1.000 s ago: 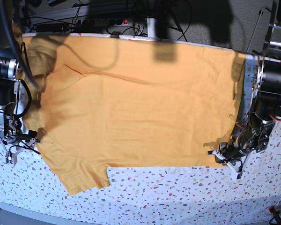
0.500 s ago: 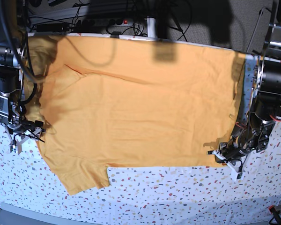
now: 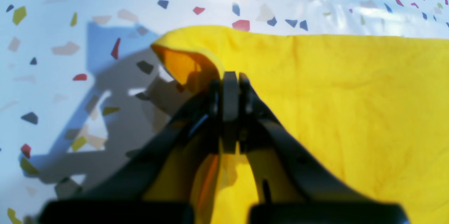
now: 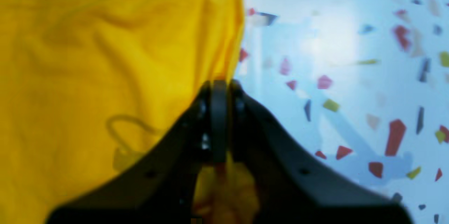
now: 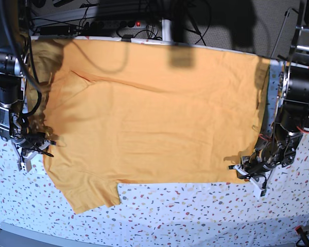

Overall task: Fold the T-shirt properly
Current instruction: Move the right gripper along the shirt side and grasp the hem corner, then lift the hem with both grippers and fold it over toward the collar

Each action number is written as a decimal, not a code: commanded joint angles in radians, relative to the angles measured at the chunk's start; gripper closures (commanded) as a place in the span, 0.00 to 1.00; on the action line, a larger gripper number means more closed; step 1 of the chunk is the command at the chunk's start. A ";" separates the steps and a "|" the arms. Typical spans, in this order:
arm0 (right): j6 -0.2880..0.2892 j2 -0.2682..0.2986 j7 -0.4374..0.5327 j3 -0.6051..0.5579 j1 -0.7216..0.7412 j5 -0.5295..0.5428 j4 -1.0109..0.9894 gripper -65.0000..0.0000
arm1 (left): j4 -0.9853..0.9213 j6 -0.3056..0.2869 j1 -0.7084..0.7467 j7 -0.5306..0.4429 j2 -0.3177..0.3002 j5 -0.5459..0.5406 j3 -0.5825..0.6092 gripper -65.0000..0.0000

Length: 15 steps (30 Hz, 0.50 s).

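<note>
Right claw is still closing on the T-shirt edge; left claw pinches its hem corner.

Bench w/ white terrazzo-speckle cover: red, blue, olive, grey chips. Behind far edge: dark area, tangled black cables, power strip w/ red light. Bright overhead light, hard shadows across top.

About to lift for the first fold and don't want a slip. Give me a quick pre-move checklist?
1. Left gripper shut on the T-shirt corner: ok.
2. Right gripper shut on the shirt's edge: not yet, still closing.
3. How deep the cloth sits in each grip: cannot tell.
4. Shirt spread flat on the table: ok, light wrinkles only.
5. Near sleeve lying flat: ok.
</note>
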 commanded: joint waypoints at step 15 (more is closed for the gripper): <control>0.082 0.020 -0.122 0.001 0.025 -0.009 0.183 1.00 | 0.112 -0.009 -0.039 0.099 -0.021 -0.010 -0.005 1.00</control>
